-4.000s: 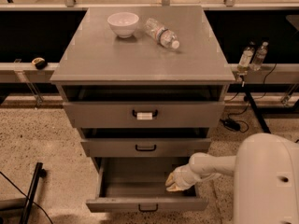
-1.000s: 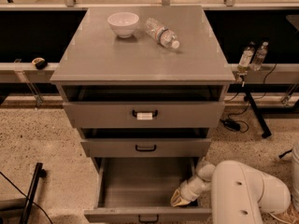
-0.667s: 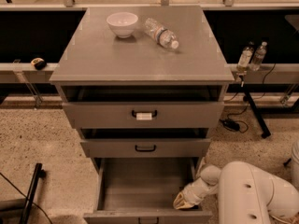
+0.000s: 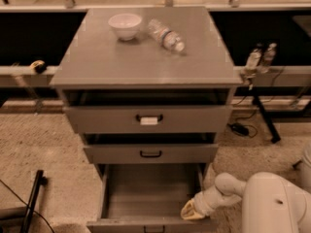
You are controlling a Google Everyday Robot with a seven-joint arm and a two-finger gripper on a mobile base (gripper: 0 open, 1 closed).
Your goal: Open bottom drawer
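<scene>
Bottom drawer [image 4: 150, 198], lowest of 3, lower centre of frame, standing well out beyond middle drawer [image 4: 184, 154] and top drawer [image 4: 97, 119], front edge at the frame's bottom border; gripper [image 4: 193, 210] at its right front corner, grip state cannot be told; open floor [image 4: 63, 171] to its left.

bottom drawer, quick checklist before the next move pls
1. Bottom drawer pulled out, inside showing: ok.
2. Drawer at full travel: cannot tell.
3. Gripper clear of the drawer: not ok, it sits at the right front corner.
4. Bowl upright on the cabinet top: ok.
5. Bottle lying on its side, away from the top's edges: ok.
</scene>
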